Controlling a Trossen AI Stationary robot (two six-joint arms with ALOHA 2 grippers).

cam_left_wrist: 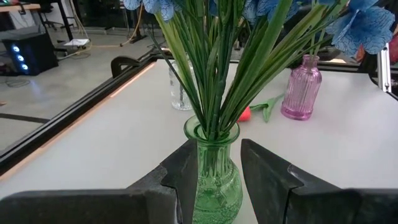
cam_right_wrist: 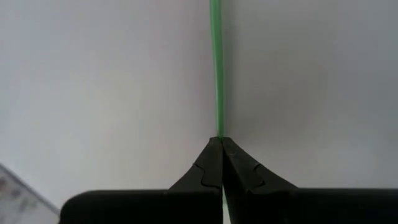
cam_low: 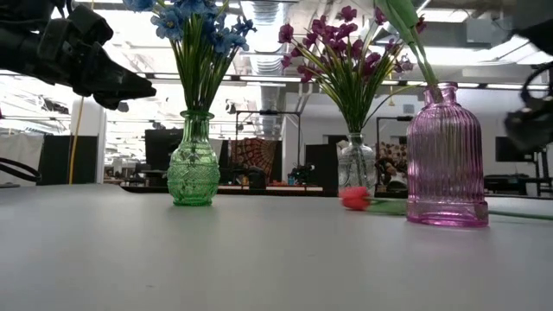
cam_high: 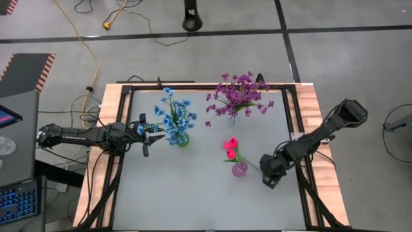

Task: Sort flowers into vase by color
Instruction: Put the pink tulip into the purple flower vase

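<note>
Blue flowers (cam_high: 175,116) stand in a green glass vase (cam_left_wrist: 214,174). Purple flowers (cam_high: 237,95) stand in a clear vase (cam_low: 356,164). A pink ribbed vase (cam_low: 447,155) holds one pink-red flower (cam_high: 230,143). A second pink-red flower lies beside it, its bud (cam_low: 355,199) on the table. My right gripper (cam_high: 270,182) is shut on that flower's thin green stem. My left gripper (cam_high: 152,137) hovers open just left of the green vase, a finger showing on either side of it in the left wrist view, touching nothing. My right gripper pinches the lying flower's green stem (cam_right_wrist: 218,127) between its two fingertips, at the end away from the bud. The fingers slant steeply down from the table's right side. The stem runs straight away from the tips toward the pink vase, with the bud resting on the table.
The three vases stand spread apart, the pink one near the table's middle. A black frame rail (cam_high: 293,122) and wooden border (cam_high: 315,116) edge the table. Bare grey tabletop (cam_high: 187,200) lies along the near side.
</note>
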